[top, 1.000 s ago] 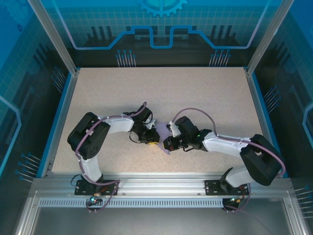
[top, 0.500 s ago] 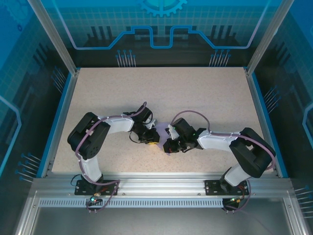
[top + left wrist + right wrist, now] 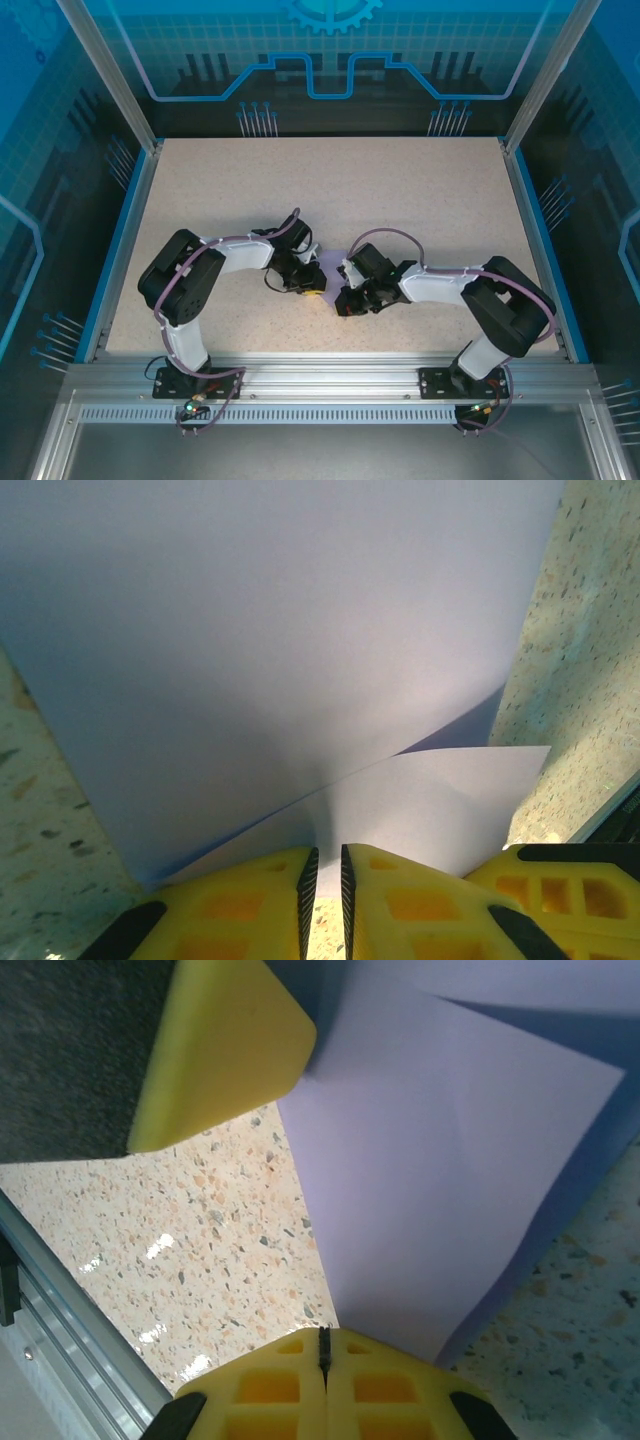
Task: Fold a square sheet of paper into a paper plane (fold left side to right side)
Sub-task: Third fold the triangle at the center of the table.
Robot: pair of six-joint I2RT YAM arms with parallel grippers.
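Left gripper [image 3: 325,855], barely open, and right gripper [image 3: 323,1334], shut, hide most of the creased lavender paper [image 3: 300,630] from above; holds unclear.

Robotics lab, enclosed test cell. Speckled bench [image 3: 400,190] stood within aluminium frame posts [image 3: 108,75] and blue panels [image 3: 330,60] printed with gear and circuit graphics. Left arm [image 3: 180,285] and right arm [image 3: 510,315] were bolted to a slotted aluminium rail [image 3: 330,372].

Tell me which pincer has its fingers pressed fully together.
The right pincer: its yellow fingers meet along a hairline seam. The left pincer, at the edge of the purple paper, has a narrow pale slit between its two.
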